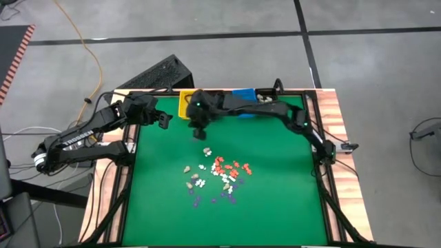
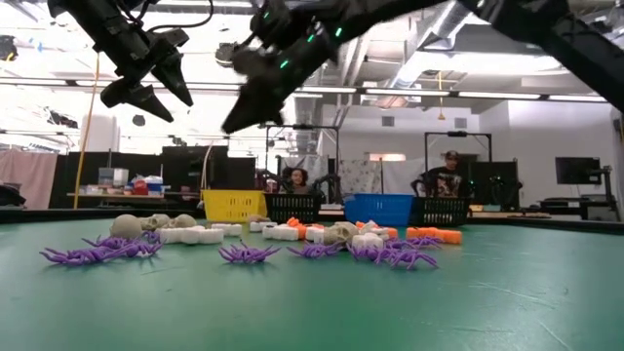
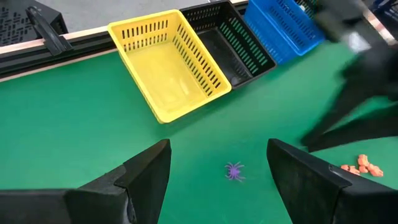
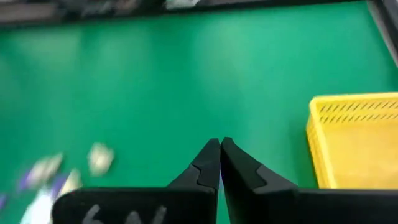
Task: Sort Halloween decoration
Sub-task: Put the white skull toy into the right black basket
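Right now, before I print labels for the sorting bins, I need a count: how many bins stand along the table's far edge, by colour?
Yellow bin: 1
Black bins: 2
Blue bin: 1
Total: 4

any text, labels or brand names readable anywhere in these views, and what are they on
White lettering runs along the left arm in the high view; it is too small to read.
Pale marks show on the right gripper body in the right wrist view; they are blurred and cut off, not readable.
No writing shows on the yellow bin, the black bin or the blue bin.
Nothing readable in the room behind the table.
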Available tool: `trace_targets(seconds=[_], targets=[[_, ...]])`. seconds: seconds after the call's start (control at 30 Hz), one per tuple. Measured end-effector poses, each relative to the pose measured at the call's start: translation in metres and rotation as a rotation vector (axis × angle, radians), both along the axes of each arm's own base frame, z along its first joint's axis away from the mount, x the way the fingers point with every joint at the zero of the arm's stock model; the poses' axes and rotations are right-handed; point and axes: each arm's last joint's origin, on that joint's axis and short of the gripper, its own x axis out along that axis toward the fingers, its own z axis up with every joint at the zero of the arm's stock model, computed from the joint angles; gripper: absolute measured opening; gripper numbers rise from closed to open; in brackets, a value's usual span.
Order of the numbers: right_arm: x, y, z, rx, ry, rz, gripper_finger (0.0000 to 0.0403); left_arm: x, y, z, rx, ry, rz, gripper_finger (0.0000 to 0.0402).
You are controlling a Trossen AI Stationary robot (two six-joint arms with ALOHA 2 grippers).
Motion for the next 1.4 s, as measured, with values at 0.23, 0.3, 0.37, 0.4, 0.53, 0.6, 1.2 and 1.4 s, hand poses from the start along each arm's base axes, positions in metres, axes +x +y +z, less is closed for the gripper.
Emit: trace_targets(seconds=[0.23,0.3,0.37,0.4,0.53,0.6,1.2,1.4], targets=[[-0.043,-0.002,0.011,0.100,0.225,0.206,0.0028,0.000,0.000,0.000,-0.008,-0.006,0.000,0.0256],[-0.056,-0.003,0.024,0.100,0.242,0.214,0.0021,0.000,0.000,0.000,-0.008,-0.006,0.000,0.0256],[-0.070,-0.004,0.036,0.103,0.246,0.215,0.0018,0.000,0.000,0.000,-0.008,-0.005,0.000,0.0256],[-0.079,-0.003,0.043,0.102,0.244,0.206,0.0018,0.000,0.000,0.000,-0.008,-0.005,0.000,0.0256],[-0.124,0.000,0.083,0.069,0.211,0.146,0.0030,0.000,0.000,0.000,-0.007,-0.007,0.000,0.0256],[-0.150,0.004,0.096,0.040,0.194,0.109,0.0035,0.000,0.000,0.001,-0.003,-0.013,0.001,0.0256],[-0.164,0.054,-0.034,0.003,-0.290,0.025,0.0052,0.002,0.001,0.002,-0.001,-0.041,0.009,0.0256],[-0.120,0.059,-0.069,-0.006,-0.364,0.064,0.0107,0.002,0.001,0.002,-0.001,-0.039,0.010,0.0256]])
